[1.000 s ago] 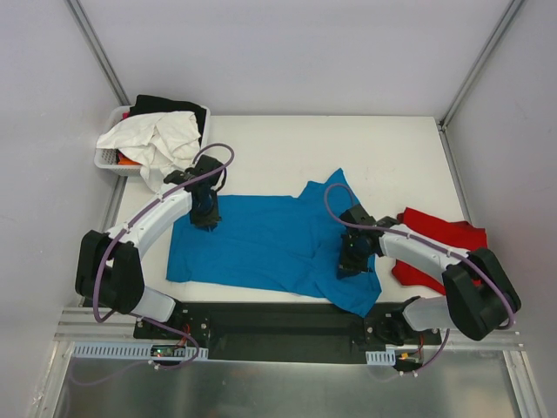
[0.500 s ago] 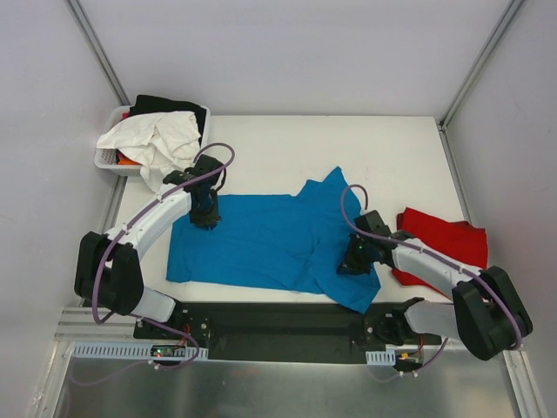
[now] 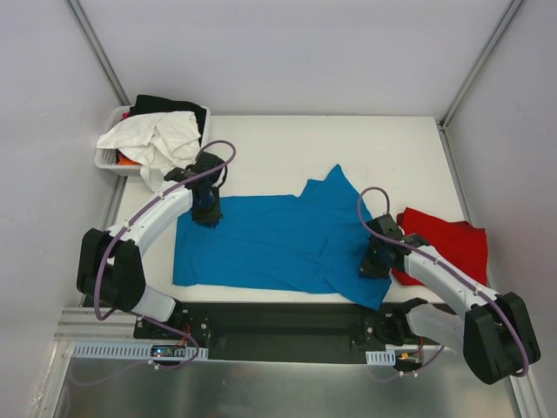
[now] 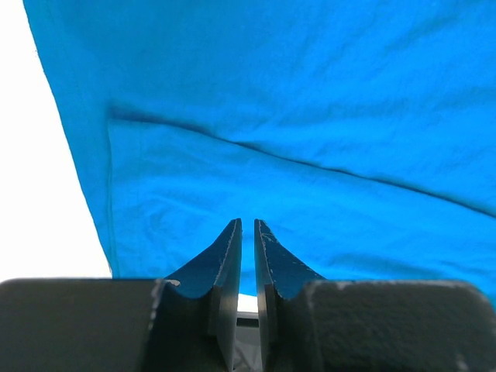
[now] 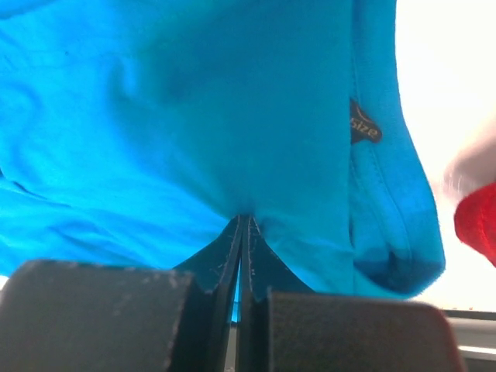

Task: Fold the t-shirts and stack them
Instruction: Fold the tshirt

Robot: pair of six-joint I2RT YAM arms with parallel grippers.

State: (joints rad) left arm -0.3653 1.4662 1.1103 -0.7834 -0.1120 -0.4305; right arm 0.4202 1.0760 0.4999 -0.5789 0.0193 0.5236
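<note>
The turquoise-blue t-shirt (image 3: 270, 239) lies spread across the middle of the white table (image 3: 348, 148). My left gripper (image 3: 207, 216) stands at its far left edge; in the left wrist view the jaws (image 4: 248, 223) are nearly closed, tips above the blue cloth (image 4: 310, 116). My right gripper (image 3: 374, 266) is at the shirt's near right part. Its jaws (image 5: 244, 217) are shut on a puckered pinch of blue cloth (image 5: 194, 101), next to the collar label (image 5: 363, 128). The red t-shirt (image 3: 448, 244) lies crumpled at the right edge, just beyond the right gripper, and shows in the right wrist view (image 5: 477, 217).
A white basket (image 3: 104, 159) at the table's far left corner holds a white cloth (image 3: 157, 139) and a black cloth (image 3: 161, 104). The left arm's wrist is near it. The table's near edge meets the black mounting rail (image 3: 278, 318).
My right gripper has moved right, dragging the blue shirt's right side with it. The shirt's left edge slid slightly right. The left gripper stayed put.
</note>
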